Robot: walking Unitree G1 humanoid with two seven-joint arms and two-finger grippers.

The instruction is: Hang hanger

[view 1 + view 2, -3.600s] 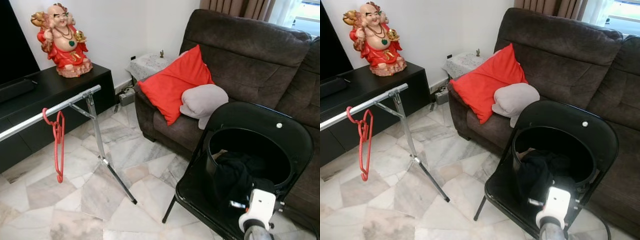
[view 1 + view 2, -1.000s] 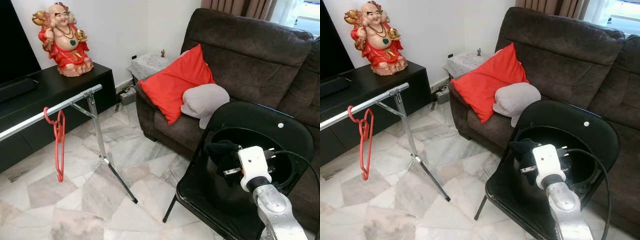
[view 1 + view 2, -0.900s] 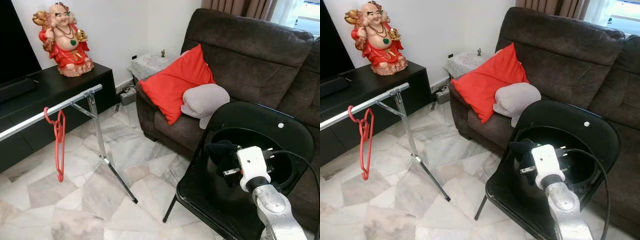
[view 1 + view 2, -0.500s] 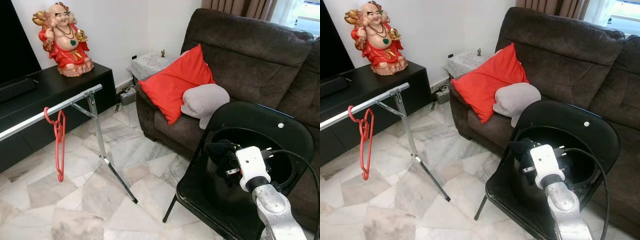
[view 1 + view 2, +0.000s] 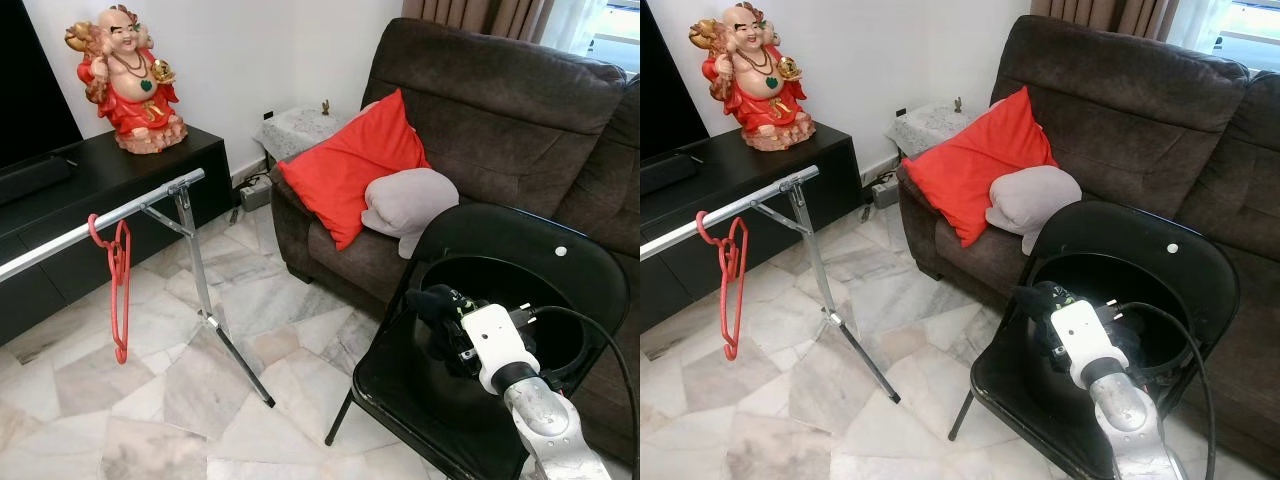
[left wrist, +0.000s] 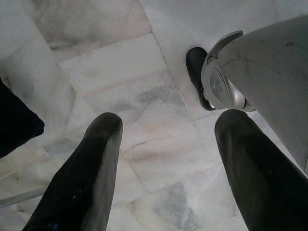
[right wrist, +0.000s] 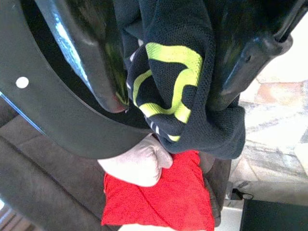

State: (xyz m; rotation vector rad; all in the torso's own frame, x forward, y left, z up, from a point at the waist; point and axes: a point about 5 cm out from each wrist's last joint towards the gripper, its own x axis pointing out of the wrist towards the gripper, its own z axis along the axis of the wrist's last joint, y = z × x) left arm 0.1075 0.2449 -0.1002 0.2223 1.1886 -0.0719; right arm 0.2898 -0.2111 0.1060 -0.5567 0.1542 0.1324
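Here I see a living room from my head camera, looking down across a pale marble floor. My right gripper is raised over a black folding chair on the right side of the room. Through the right wrist camera, its two black fingers are clenched on a black garment with yellow-green markings, which bunches between them and hangs past the fingertips. A black basket sits on the chair seat, just behind the gripper. A black cable loops from the wrist past the chair back.

The red hanger is well apart from that gripper, on the left side of the room. It hangs by its hook from a silver metal rail, which slopes up towards an angled leg planted on the floor.

Behind the rail stands a long black cabinet against a white wall, with a laughing red-robed figurine on top. A dark brown sofa fills the back right, holding a red cushion and a grey cushion that touch each other.

My left gripper points down at the marble floor, its fingers spread wide and grasping nothing. One of my feet shows beside them.
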